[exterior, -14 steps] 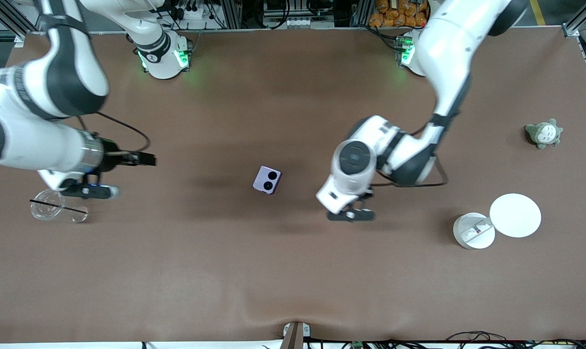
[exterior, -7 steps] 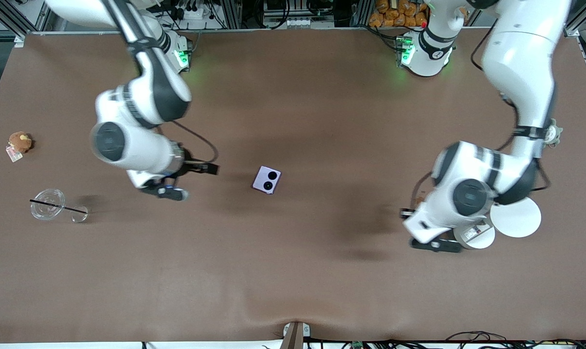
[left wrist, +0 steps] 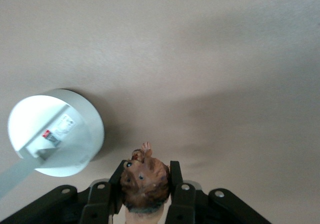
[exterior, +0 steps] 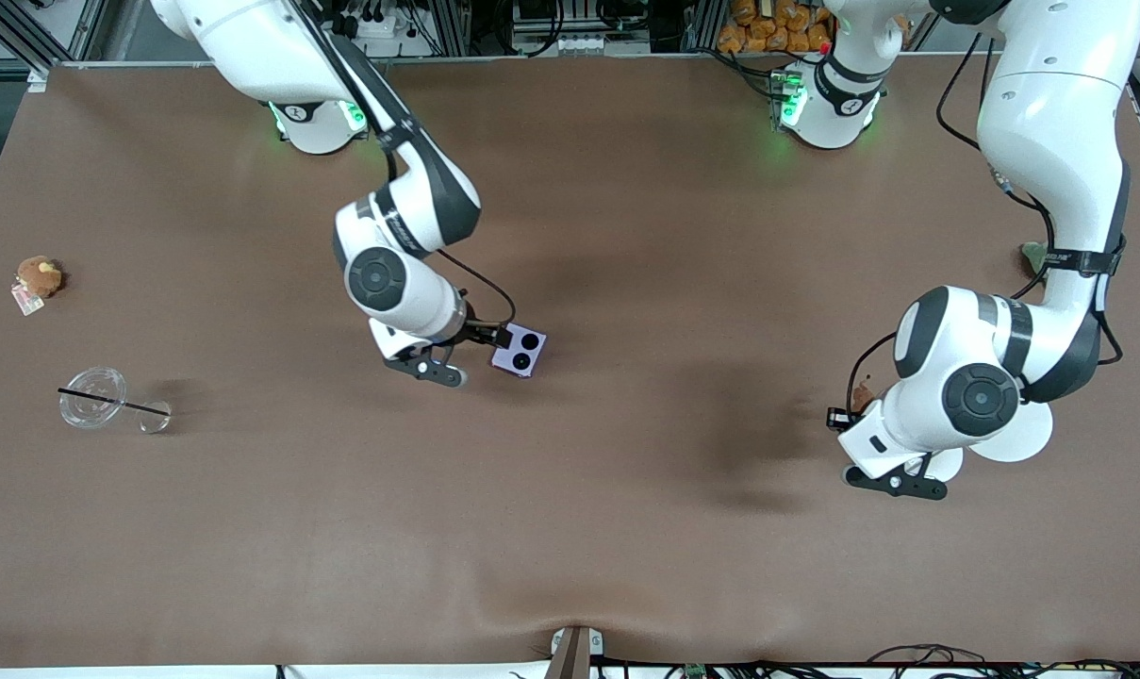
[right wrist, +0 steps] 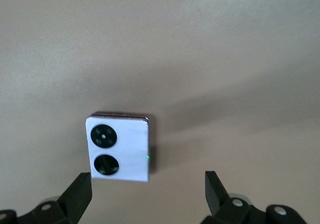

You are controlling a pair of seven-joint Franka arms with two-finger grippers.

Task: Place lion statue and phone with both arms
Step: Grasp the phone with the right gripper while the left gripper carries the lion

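Holding the lion statue (left wrist: 145, 180) tight in the left gripper (left wrist: 146, 194), above the table (exterior: 626, 528) near the left arm's end (beside a white round box (left wrist: 57, 133)), ready for setting down. Hanging wide open, the right gripper (right wrist: 147, 196) over the phone (exterior: 519, 350) mid-table, bending low for grabbing.

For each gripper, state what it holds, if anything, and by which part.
Left gripper clamps the lion statue by its body sides, head showing. Right gripper is open above the phone, holding nothing.
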